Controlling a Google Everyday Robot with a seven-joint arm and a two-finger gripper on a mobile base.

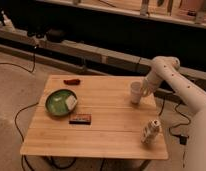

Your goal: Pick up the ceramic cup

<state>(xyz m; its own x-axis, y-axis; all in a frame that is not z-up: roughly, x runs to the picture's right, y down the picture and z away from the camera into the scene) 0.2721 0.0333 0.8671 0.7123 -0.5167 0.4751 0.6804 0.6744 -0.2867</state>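
The ceramic cup point(135, 92) is plain white and stands upright near the right edge of the wooden table point(106, 125). My gripper point(144, 92) is right against the cup's right side, at the end of the white arm that comes down from the upper right. The arm partly covers where the gripper meets the cup, so I cannot make out whether the cup is held.
A green plate point(60, 102) with a pale item on it sits at the table's left. A small red object point(72, 80) lies behind it, a dark flat bar point(80, 119) in front. A whitish patterned carton point(150, 131) stands at the front right. Cables trail on the floor.
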